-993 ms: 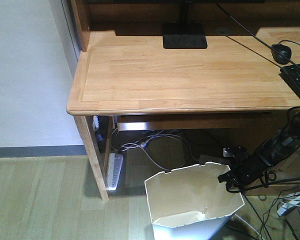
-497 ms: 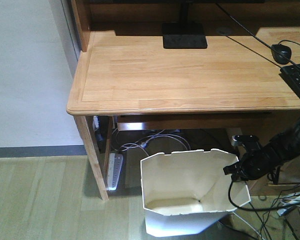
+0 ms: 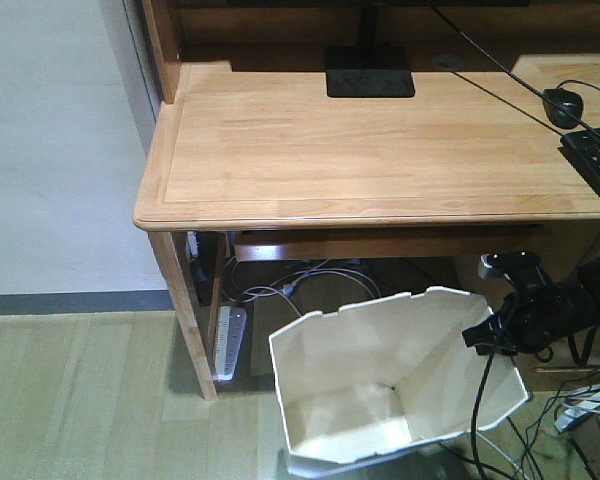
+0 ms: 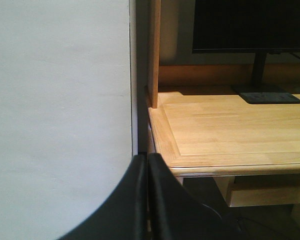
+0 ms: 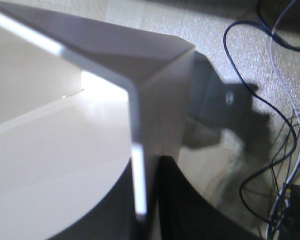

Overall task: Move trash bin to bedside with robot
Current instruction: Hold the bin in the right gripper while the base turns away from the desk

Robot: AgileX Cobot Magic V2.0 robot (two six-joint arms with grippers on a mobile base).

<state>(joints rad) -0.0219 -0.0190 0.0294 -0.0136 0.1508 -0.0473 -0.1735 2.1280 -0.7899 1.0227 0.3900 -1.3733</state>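
Note:
The white trash bin [image 3: 380, 385] is tilted and lifted near the desk's front, its cream inside facing me. My right gripper [image 3: 488, 338] is shut on the bin's right rim; in the right wrist view the thin wall [image 5: 137, 165] runs between the two black fingers [image 5: 185, 210], and the gripper [image 5: 146, 200] pinches it. My left gripper [image 4: 147, 165] is shut and empty, held up facing the wall and the desk corner. The bed is out of view.
A light wooden desk [image 3: 360, 150] carries a monitor base [image 3: 370, 72], a mouse [image 3: 562, 105] and a keyboard [image 3: 598, 160]. Under it lie a power strip [image 3: 230, 340] and many cables [image 3: 570, 420]. A wall [image 3: 50, 150] stands at the left.
The bin has risen and come toward me, tilting further, with its rim shifting right. The right arm has moved up and to the right with the rim in its jaws.

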